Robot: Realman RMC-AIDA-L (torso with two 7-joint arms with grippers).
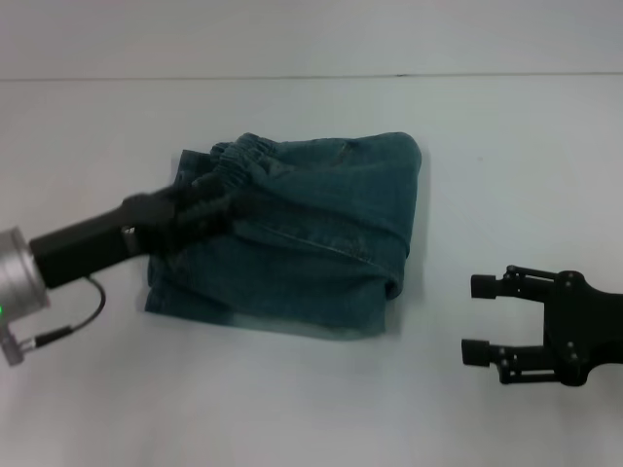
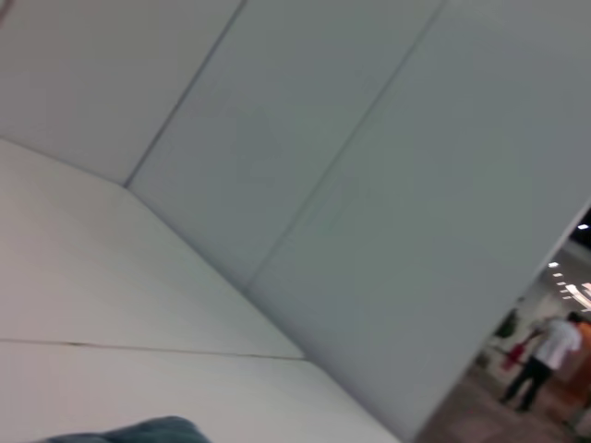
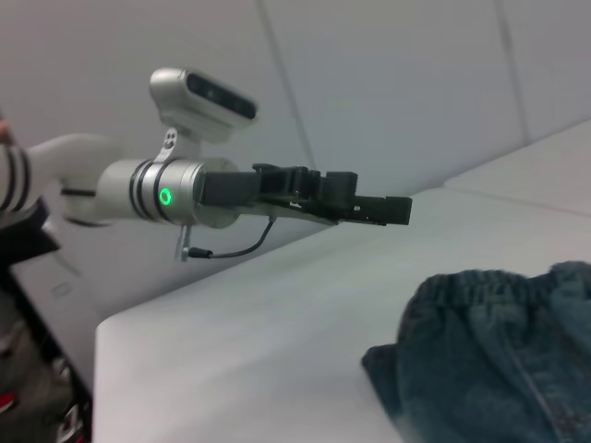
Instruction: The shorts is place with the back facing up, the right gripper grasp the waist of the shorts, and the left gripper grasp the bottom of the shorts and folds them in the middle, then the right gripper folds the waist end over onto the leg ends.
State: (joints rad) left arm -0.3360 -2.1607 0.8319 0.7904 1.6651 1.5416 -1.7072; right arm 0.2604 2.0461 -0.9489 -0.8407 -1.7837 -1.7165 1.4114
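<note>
As things lie: the shorts (image 1: 302, 243) sit folded into a compact block on the white table (image 1: 292, 418). The ruffled waistband (image 1: 243, 161) is on top at the far left corner, and the fold edge is rounded on the robot's right.
Left gripper: the left gripper (image 1: 200, 216) reaches in from the left over the waistband side. The right wrist view puts it above the table, apparently clear of the cloth. Its jaws stand open, though I cannot tell how wide.
Right gripper: the right gripper (image 1: 479, 318) is low on the robot's right, well apart from the shorts, jaws wide and holding nothing.
Leg hems: not visible; probably under the top layer.
Step, my reading: both folds look laid, so what remains is clearing the arm and tidying.
How to do it well: lift the left arm straight up before pulling it back, so no finger drags the waistband. Leave the right arm out unless an edge springs open.
Risk: the elastic band is bunched and could snag.
</note>
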